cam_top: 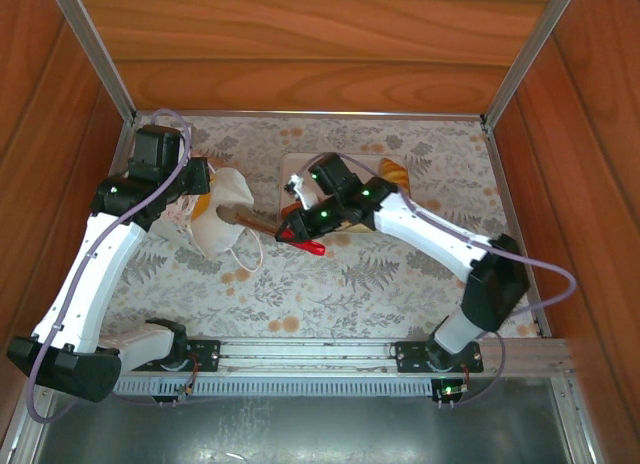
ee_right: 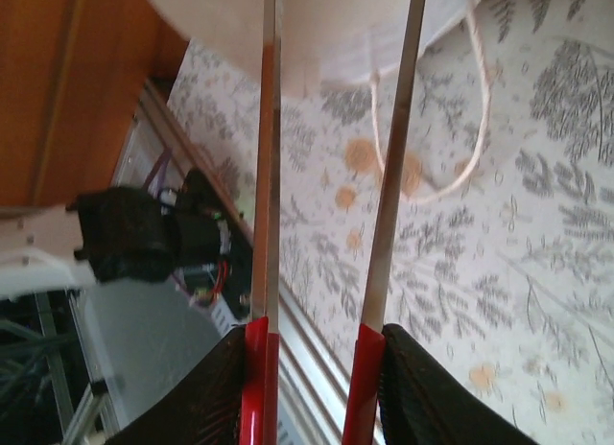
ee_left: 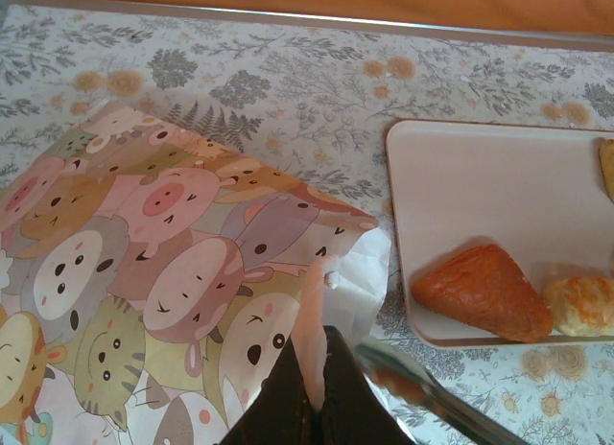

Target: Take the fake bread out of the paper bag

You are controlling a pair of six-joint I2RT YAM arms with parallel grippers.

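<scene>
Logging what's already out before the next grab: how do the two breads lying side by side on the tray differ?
Shape: the wedge bread is triangular, the round roll a rounded lump. Colour: the wedge bread is deep orange-brown, the round roll pale golden. Size: the wedge bread looks bigger than the round roll, which runs to the picture's edge. Both lie along one edge of the tray, outside the paper bag.

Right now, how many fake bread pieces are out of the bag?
3, all on the tray: a triangular piece, a round roll beside it, a third piece cut off at the right. More may hide in the paper bag.
</scene>
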